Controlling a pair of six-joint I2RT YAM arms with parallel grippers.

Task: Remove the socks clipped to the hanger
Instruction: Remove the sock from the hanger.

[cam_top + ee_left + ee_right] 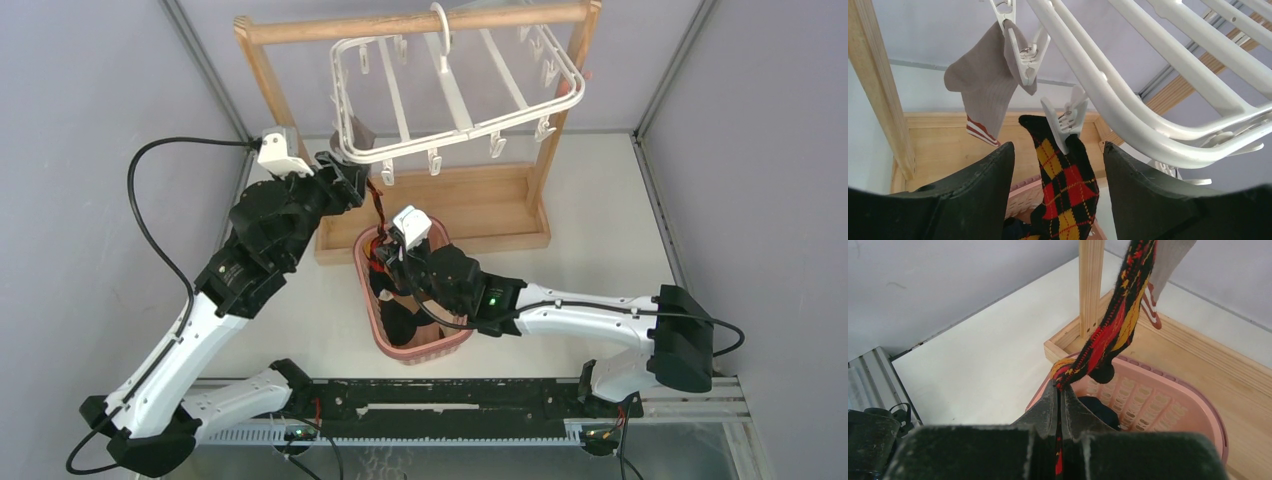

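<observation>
While the red, yellow and black argyle sock [1065, 185] hangs from a white clip [1063, 120] on the hanger [455, 95], its long side runs up and down. Its top end is pinched in the clip and its low end reaches down toward the pink basket [1168, 390].

The right end effector [1060, 392] is squeezed tight on that low end, just over the basket rim, so the sock makes a straight, slanted line. The left end effector [1055, 155] is up near the clip. Its two black fingers are wide apart, one on each side of the sock, and do not touch it.

Beside it, a grey ribbed sock [985, 90] hangs from another clip with its red and white striped end down.

The hanger is a white plastic frame with smooth, thin bars. It hooks over the top bar of a wooden rack [400, 22]. The basket is plastic with slots in its wall, has something dark inside, and sits on the white bench [600, 220].
</observation>
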